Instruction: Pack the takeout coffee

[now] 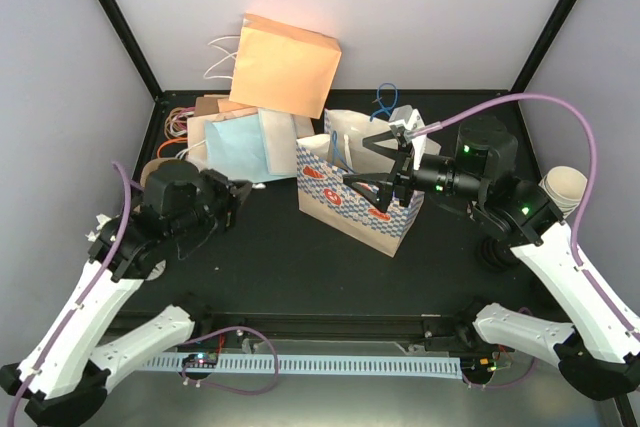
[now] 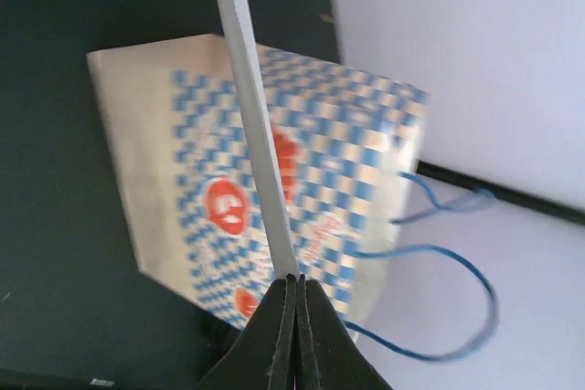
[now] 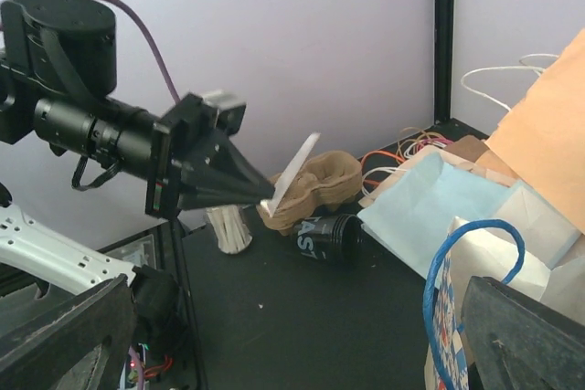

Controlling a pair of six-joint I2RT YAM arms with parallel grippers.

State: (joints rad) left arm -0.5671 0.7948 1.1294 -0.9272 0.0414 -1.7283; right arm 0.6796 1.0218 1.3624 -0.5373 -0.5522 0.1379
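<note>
The blue-checked paper bag [image 1: 350,202] stands upright at mid table; it also shows in the left wrist view [image 2: 183,152] and at the right wrist view's lower right [image 3: 448,317]. My right gripper [image 1: 356,161] is wide open and empty, held level just over the bag's open top [image 3: 297,335]. My left gripper [image 1: 238,199] is left of the bag, shut on a thin flat white strip [image 2: 256,134], which also shows in the right wrist view [image 3: 294,169]. A cream cup [image 1: 563,189] peeks out behind my right arm; I cannot tell whether it is single or a stack.
An orange paper bag [image 1: 290,62], a light blue bag [image 1: 235,147] and brown bags lie at the back left. A brown pulp cup carrier [image 3: 320,191], a black cup on its side [image 3: 329,237] and a bundle of white sticks [image 3: 228,228] sit behind my left gripper.
</note>
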